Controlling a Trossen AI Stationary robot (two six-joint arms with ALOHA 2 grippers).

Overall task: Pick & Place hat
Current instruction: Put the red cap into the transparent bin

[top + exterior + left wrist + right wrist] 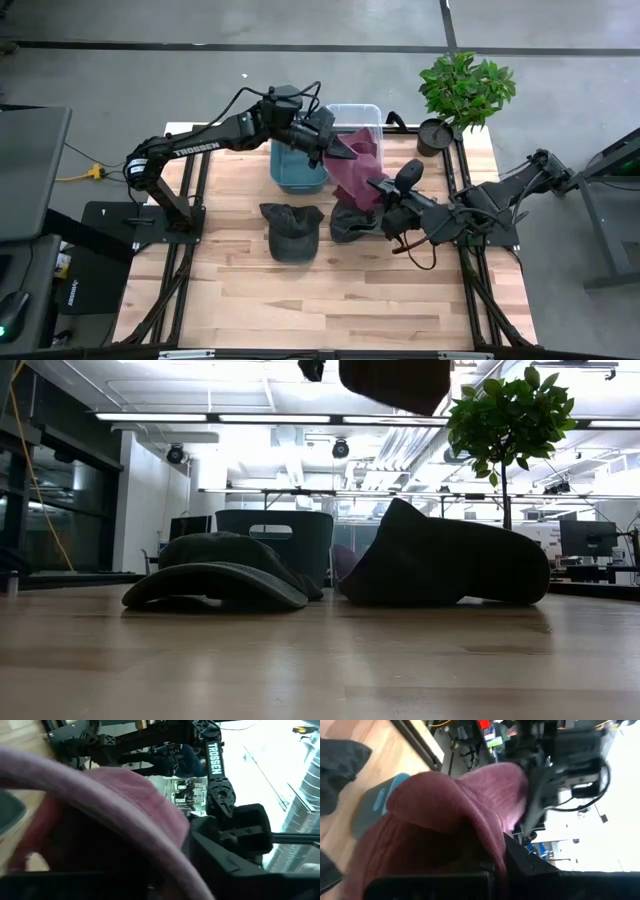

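Both arms are meeting over the middle of the table (250,300), sharing one maroon hat (352,172) held up off the wood.

Left arm: reaching in from its base, elbow raised, forearm running toward the bin (300,172). Left gripper (345,152) is sitting at the hat's upper edge, high over the bin's rim. From the left wrist view the pink-maroon knit (125,805) is filling the space in front of the claw; whether its fingers are pinching the fabric or have let go, I cannot tell.

Right arm: stretching high over the table from its base, wrist turned toward the left arm. Right gripper (385,195) is clenched on the lower edge of the maroon hat; the right wrist view is showing the ribbed cloth (445,820) bunched directly at its fingers.

The hat is hanging between the two claws, high above the bin. Below the right gripper, a dark hat (352,225) is lying on the table; a grey cap (290,230) is lying further out. A potted plant (462,92) is standing behind the right arm.
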